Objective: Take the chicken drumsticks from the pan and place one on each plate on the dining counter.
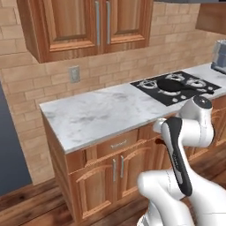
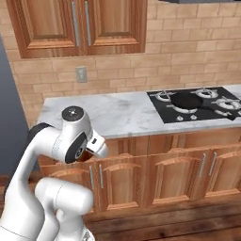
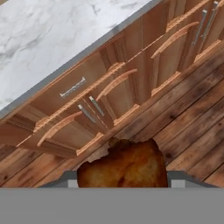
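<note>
In the hand view, the gripper [image 3: 122, 183] is clenched on a chicken drumstick [image 3: 124, 165], a glossy, lumpy reddish-brown piece with a ragged upper edge that sits between the two grey finger tips [image 3: 66, 179] at the bottom of that view. Beyond it lie dark wooden floor planks [image 3: 192, 118] and, further up, a run of warm brown wooden cabinet doors [image 3: 109, 94] with slim metal handles, topped by a marble counter [image 3: 48, 39] with a grey edge.

From the base views the arm [image 1: 178, 150] is folded up in front of the cabinets, its white shells smooth and rounded with dark joints; the hand itself is tucked behind the arm's upper links, over the floor and clear of the counter.

Going left to right in the left base view: a brick wall with a grey wall socket [image 1: 74, 74], wooden wall cupboards [image 1: 84, 26] above, the bare white-grey veined counter top, then the flat black cooktop [image 1: 176, 86] with pale ring burners. On it sits the pan [image 1: 172, 84], round, shallow and matt black, its long straight handle pointing right. What lies in the pan is too dark to make out. A grey appliance [image 1: 219, 57] stands at the far right edge. Nothing lies between the arm and the counter front.
</note>
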